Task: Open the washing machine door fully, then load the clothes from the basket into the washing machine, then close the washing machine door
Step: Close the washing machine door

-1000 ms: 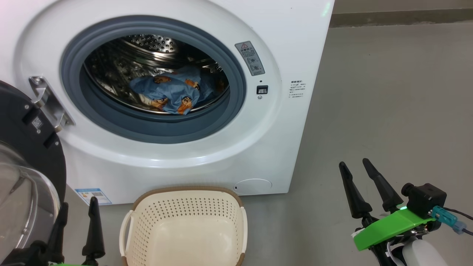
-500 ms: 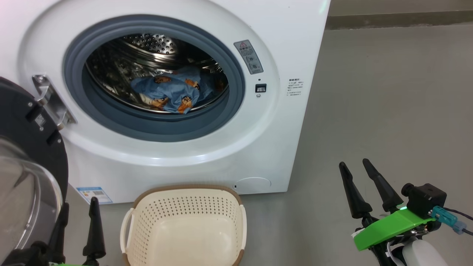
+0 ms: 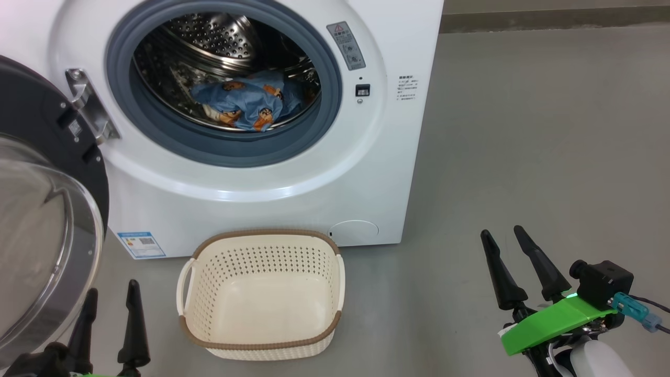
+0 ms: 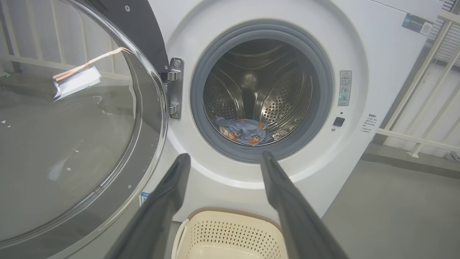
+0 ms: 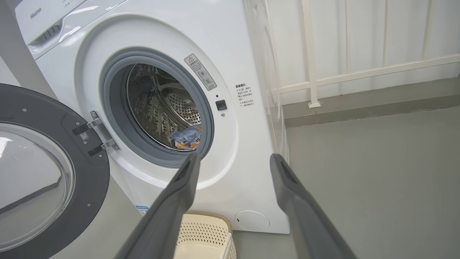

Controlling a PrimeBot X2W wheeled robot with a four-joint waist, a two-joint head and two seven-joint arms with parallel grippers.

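The white washing machine (image 3: 261,199) stands with its door (image 3: 36,157) swung wide to the left, glass bowl facing me. The light blue printed clothes (image 3: 243,104) lie inside the steel drum, also seen as a small bundle of clothes (image 4: 246,131) and clothes (image 5: 187,138). The cream basket (image 3: 261,293) sits on the floor in front of the washer with nothing in it. My left gripper (image 3: 112,298) is open at the lower left, beside the door's glass. My right gripper (image 3: 505,241) is open at the lower right, over bare floor. Both hold nothing.
Grey floor (image 3: 549,131) stretches to the right of the washer. A white railing (image 5: 359,72) and a low kerb run behind it. The door's hinge bracket (image 3: 91,107) sits at the drum's left edge.
The whole picture has shifted: the washer and basket sit higher and the basket shows in full, so the camera moved. Both grippers keep their places in the view, still open.
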